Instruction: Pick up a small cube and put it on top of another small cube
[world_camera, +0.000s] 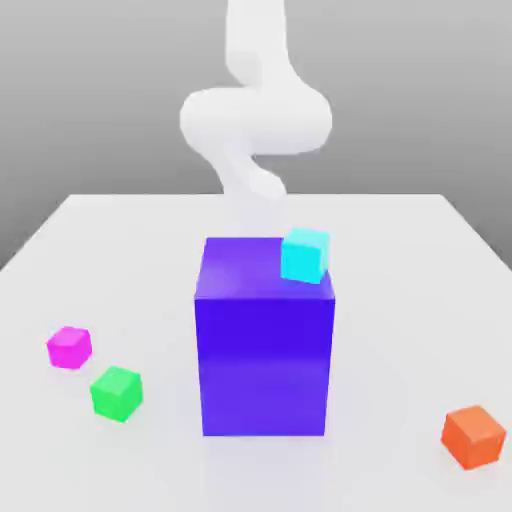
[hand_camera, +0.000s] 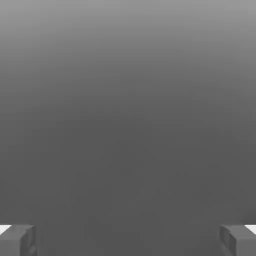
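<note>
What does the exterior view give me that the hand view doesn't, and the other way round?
Exterior view: magenta cube, green cube, orange cube, cyan cube, big purple-blue block, pale table, white arm.
Hand view: jaws wide apart, nothing between them.
Both: part of the robot, against grey.

We see the tall purple-blue block (world_camera: 264, 350) standing mid-table as the main obstacle, with the cyan cube (world_camera: 305, 256) adding height at its exterior view's right side. To the exterior view's left, the magenta cube (world_camera: 70, 348) and green cube (world_camera: 117, 393) sit near each other, leaving a narrow gap. We have wide bare table (world_camera: 395, 340) between the block and the orange cube (world_camera: 473, 437).
</note>
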